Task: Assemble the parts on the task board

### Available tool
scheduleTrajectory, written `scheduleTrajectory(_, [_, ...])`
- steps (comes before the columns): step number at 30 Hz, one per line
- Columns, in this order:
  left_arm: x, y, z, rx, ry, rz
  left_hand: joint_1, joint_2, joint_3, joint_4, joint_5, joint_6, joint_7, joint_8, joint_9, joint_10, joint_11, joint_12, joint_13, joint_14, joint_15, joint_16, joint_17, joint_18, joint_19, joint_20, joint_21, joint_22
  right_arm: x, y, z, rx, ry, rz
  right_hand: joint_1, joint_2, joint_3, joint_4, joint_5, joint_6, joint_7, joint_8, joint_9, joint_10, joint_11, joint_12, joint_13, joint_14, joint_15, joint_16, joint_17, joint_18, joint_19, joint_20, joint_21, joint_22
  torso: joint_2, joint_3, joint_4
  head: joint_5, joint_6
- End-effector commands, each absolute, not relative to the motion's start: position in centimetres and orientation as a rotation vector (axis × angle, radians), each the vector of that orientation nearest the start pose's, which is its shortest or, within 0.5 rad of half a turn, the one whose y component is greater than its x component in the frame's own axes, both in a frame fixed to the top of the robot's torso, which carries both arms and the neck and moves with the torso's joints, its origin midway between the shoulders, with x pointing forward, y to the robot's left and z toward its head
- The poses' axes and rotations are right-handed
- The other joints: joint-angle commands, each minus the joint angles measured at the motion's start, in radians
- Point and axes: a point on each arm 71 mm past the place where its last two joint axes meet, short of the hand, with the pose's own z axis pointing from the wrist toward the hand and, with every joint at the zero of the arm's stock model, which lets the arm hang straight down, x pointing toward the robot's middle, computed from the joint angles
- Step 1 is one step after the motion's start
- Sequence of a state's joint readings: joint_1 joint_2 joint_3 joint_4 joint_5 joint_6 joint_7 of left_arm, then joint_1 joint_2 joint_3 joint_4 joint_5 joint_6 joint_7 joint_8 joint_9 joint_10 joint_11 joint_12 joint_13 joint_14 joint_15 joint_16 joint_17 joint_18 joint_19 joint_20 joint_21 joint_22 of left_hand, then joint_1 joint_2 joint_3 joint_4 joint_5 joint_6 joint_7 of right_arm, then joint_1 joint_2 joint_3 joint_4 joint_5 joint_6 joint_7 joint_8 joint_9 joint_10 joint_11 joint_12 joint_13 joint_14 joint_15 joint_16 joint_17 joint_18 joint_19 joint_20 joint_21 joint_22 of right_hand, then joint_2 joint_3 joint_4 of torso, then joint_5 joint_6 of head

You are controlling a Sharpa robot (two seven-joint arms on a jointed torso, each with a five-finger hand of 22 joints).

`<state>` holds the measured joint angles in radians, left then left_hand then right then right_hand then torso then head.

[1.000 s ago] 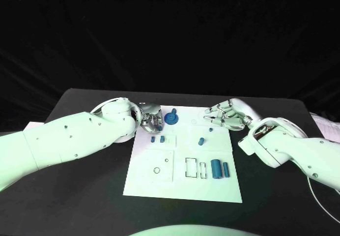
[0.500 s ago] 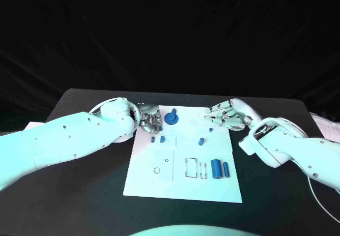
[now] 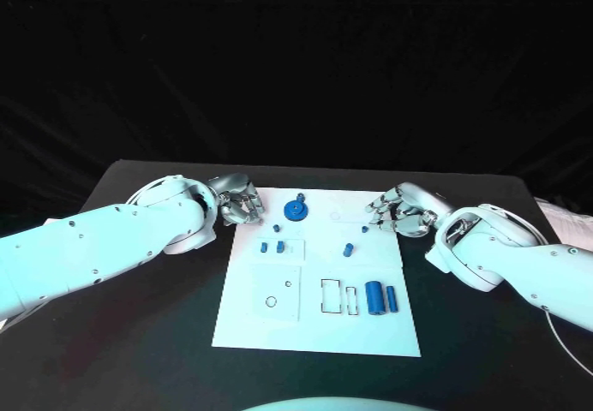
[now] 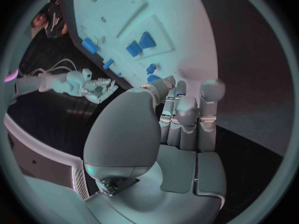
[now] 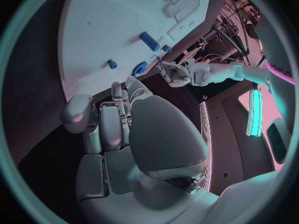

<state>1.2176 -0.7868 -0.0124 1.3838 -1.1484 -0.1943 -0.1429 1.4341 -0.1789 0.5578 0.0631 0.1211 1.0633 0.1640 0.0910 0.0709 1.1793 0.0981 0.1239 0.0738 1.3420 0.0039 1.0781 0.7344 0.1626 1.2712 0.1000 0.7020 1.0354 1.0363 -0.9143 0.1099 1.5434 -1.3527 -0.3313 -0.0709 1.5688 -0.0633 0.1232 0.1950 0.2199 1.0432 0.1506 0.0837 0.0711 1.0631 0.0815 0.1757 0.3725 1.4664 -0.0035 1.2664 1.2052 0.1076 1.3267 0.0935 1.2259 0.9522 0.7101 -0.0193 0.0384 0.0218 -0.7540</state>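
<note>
The white rectangular task board [image 3: 319, 282] lies flat in the middle of the black desk [image 3: 148, 342], and everything else is placed from it. Near the board's far edge sits a round blue disc part with a raised hub [image 3: 296, 208]. Toward the middle of the board lie two small blue block parts [image 3: 272, 247] side by side, and to their right a short blue peg [image 3: 349, 250] lying at a slant. Closer to the board's near right area rest two larger blue cylinders [image 3: 383, 297], lying parallel just beside a pair of outlined rectangular recesses [image 3: 338, 294].

The left hand [image 3: 237, 203] hovers just off the board's far left corner, fingers curled loosely together with nothing visible between them. The right hand [image 3: 402, 210] sits at the board's far right corner, its fingers likewise drawn in and holding no part.

The parts look like small, rigid moulded plastic: light, stiff and fairly smooth, so probably apt to skid on the board or roll if nudged sideways, the cylinders especially. The disc would likely be best taken across its rim or by the hub; the cylinders pinched across their middle, square to their length; the little blocks on opposite flat faces. No part appears seated in the recesses yet.
</note>
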Motion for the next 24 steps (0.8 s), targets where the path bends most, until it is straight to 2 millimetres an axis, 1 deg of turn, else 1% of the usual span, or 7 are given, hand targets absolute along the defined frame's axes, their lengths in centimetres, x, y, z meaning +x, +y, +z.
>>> scheduleTrajectory(1, [51.5,22.4,-17.7,-0.744,1.604,-1.141,-0.004,0.004,-0.003,0.002,-0.003,0.003,0.005,0.007,-0.002,-0.001,-0.003,0.010,0.002,-0.054,0.002,-0.080,-0.110,0.019,-0.055,0.004,-0.109,-0.063,47.1,-22.7,-20.9,-0.201,1.727,0.504,0.000,-0.014,0.031,0.003,-0.027,0.014,-0.007,-0.001,0.000,0.015,-0.001,-0.029,-0.053,0.029,0.000,-0.010,-0.007,0.009,0.005,0.005,-0.009,-0.006,0.001,-0.0007,0.0009,-0.018,0.007])
scheduleTrajectory(2, [51.3,22.6,-17.7,-0.835,1.574,-1.197,-0.008,0.007,-0.009,0.003,-0.004,0.007,0.003,0.010,-0.001,0.004,-0.005,0.017,0.004,-0.059,0.001,-0.087,-0.118,0.019,-0.059,0.005,-0.115,-0.066,47.1,-22.6,-20.9,-0.226,1.726,0.483,-0.003,-0.021,0.043,0.005,-0.035,0.017,-0.008,-0.003,0.000,0.021,-0.001,-0.038,-0.074,0.029,0.001,-0.014,-0.009,0.010,0.006,0.005,-0.010,-0.008,0.000,-0.0009,0.0010,-0.023,0.007])
scheduleTrajectory(5, [50.8,23.0,-17.8,-1.022,1.501,-1.308,-0.024,0.015,-0.030,0.009,-0.005,0.016,-0.001,0.019,0.001,0.014,-0.010,0.035,0.010,-0.062,-0.001,-0.095,-0.132,0.020,-0.062,0.005,-0.126,-0.073,47.1,-22.3,-20.9,-0.275,1.719,0.436,-0.013,-0.031,0.061,0.010,-0.052,0.022,-0.010,-0.007,-0.001,0.025,0.000,-0.054,-0.106,0.029,0.002,-0.020,-0.015,0.010,0.005,0.006,-0.016,-0.014,-0.001,-0.0020,0.0010,-0.026,0.010])
scheduleTrajectory(8, [50.3,23.0,-17.9,-1.130,1.455,-1.374,-0.029,0.020,-0.045,0.010,-0.005,0.022,-0.004,0.025,0.002,0.018,-0.014,0.047,0.014,-0.066,-0.003,-0.102,-0.146,0.021,-0.062,0.003,-0.134,-0.079,47.2,-22.0,-21.0,-0.303,1.712,0.408,-0.021,-0.041,0.083,0.013,-0.064,0.024,-0.011,-0.012,-0.001,0.033,0.001,-0.065,-0.139,0.029,0.002,-0.026,-0.019,0.011,0.004,0.006,-0.021,-0.021,-0.001,-0.0032,0.0012,-0.026,0.012])
scheduleTrajectory(16, [49.5,22.5,-17.9,-1.251,1.393,-1.434,-0.042,0.026,-0.064,0.016,-0.005,0.018,-0.004,0.029,0.000,0.012,-0.014,0.057,0.017,-0.068,-0.003,-0.107,-0.156,0.020,-0.061,0.003,-0.145,-0.087,47.5,-21.1,-21.2,-0.326,1.707,0.383,-0.028,-0.039,0.135,0.016,-0.095,0.030,-0.007,-0.016,-0.001,0.046,0.004,-0.078,-0.186,0.029,0.002,-0.036,-0.028,0.011,0.007,0.007,-0.024,-0.025,-0.001,-0.0026,-0.0006,-0.025,0.014])
scheduleTrajectory(21, [49.2,22.3,-18.0,-1.289,1.382,-1.453,-0.046,0.027,-0.072,0.017,-0.004,0.013,-0.002,0.029,-0.001,0.006,-0.012,0.059,0.017,-0.069,-0.002,-0.108,-0.160,0.020,-0.060,0.004,-0.149,-0.090,47.6,-20.8,-21.3,-0.325,1.716,0.388,-0.034,-0.042,0.151,0.017,-0.100,0.032,-0.004,-0.016,-0.001,0.050,0.005,-0.080,-0.200,0.029,0.004,-0.039,-0.030,0.011,0.008,0.008,-0.026,-0.026,0.000,-0.0034,0.0001,-0.027,0.016])
scheduleTrajectory(24, [49.2,22.2,-18.0,-1.297,1.381,-1.457,-0.047,0.027,-0.074,0.017,-0.004,0.012,-0.002,0.029,-0.001,0.004,-0.012,0.060,0.018,-0.070,-0.001,-0.109,-0.163,0.020,-0.060,0.004,-0.150,-0.091,47.6,-20.6,-21.4,-0.322,1.724,0.397,-0.038,-0.043,0.163,0.017,-0.102,0.035,-0.004,-0.015,-0.001,0.056,0.005,-0.081,-0.209,0.029,0.003,-0.041,-0.032,0.011,0.009,0.009,-0.025,-0.026,0.001,-0.0027,0.0002,-0.027,0.016])
